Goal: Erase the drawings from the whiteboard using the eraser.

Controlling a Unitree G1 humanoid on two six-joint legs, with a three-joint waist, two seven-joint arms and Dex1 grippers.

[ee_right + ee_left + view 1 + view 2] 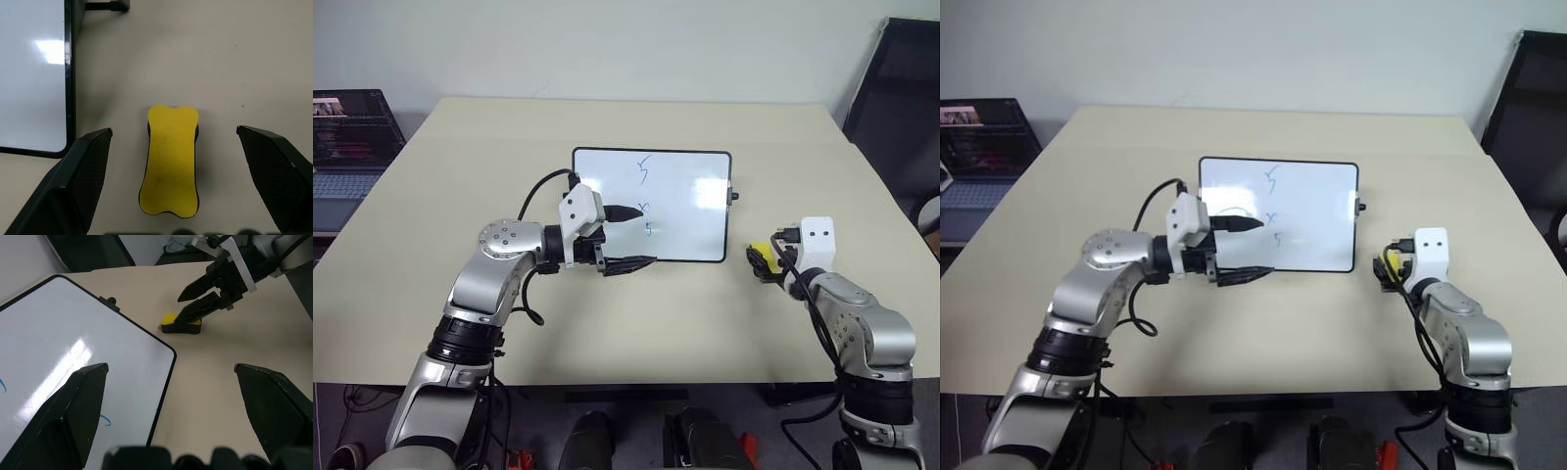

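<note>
Your whiteboard (680,211) stands propped up on the beige table (431,294), near its middle, and the drawings (645,201) — three thin dark marks stacked in a column — sit on its white face. The eraser (170,166), a small yellow block with a dark underside, rests on the table just beside the board's right short side, apart from the frame. Your right gripper (173,181) hangs directly over it with its two black fingers spread wide, one on each side of the yellow block and neither touching it — released, grasping nothing. In the left wrist view you can see that same gripper's fingertips poised right at the eraser's top. Your left gripper (631,238) points across toward the right and hovers in front of the board's lower left portion, close beside the lowest marks; its fingers (73,411) are also parted wide with nothing between them. At the far left edge of the head view, a laptop (347,147) stands open beyond the table, and a dark chair (901,108) stands at the far right.
</note>
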